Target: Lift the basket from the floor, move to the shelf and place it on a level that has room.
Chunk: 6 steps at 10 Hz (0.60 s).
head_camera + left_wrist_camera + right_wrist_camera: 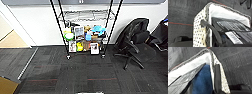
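We grip the basket (200,30) with both pincers, left (205,25) and right (217,77), each clamped over its rim, the shelf (85,30) ahead across the carpet.

left pincer (210,29): black, curved finger | right pincer (217,78): black, straight finger

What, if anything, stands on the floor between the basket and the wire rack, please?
Nothing visible does. The carpet in front of the wire rack is bare along the straight path. The office chair stands to the rack's right and a cardboard box off to the left, both aside from the basket.
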Available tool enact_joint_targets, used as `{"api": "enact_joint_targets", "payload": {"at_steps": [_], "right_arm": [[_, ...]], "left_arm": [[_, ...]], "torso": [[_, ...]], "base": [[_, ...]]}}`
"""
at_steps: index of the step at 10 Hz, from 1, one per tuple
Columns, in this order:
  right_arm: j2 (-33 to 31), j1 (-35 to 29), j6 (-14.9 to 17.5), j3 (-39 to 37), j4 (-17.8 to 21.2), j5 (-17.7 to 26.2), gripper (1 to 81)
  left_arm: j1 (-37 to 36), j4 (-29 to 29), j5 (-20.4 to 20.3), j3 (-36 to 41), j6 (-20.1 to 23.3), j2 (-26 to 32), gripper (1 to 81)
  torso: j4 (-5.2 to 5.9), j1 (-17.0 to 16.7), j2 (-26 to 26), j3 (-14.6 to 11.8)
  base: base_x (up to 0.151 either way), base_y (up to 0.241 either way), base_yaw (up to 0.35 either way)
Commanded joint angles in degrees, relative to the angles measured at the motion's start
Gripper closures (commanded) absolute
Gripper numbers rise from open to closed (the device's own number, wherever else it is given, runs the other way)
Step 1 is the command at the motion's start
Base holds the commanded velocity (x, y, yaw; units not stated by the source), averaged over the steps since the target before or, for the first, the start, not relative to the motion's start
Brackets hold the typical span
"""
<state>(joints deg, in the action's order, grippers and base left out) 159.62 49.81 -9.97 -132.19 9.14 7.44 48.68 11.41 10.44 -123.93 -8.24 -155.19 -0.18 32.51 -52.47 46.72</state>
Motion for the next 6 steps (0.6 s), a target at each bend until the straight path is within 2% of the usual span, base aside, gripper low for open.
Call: {"api": "enact_joint_targets", "payload": {"at_steps": [1,5,6], "right_arm": [[-1.39,-4.58,-0.57,3.01,1.4,2.23,81.1],[-1.56,-4.32,-0.57,3.45,1.4,2.23,81.1],[-1.74,-3.97,-0.57,3.53,1.4,2.23,81.1]], "left_arm": [[-4.86,1.07,3.54,1.58,0.07,1.1,81.1],[-4.78,1.16,3.54,1.67,0.07,1.01,81.1],[-4.78,1.07,3.54,1.67,0.07,0.75,81.1]], "torso": [[0.0,-3.54,5.49,-2.76],[0.0,-8.65,13.25,-5.63],[0.0,-9.97,15.24,-4.0]], "base": [[0.0,0.0,0.0],[0.0,0.0,0.0],[0.0,0.0,0.0]]}}
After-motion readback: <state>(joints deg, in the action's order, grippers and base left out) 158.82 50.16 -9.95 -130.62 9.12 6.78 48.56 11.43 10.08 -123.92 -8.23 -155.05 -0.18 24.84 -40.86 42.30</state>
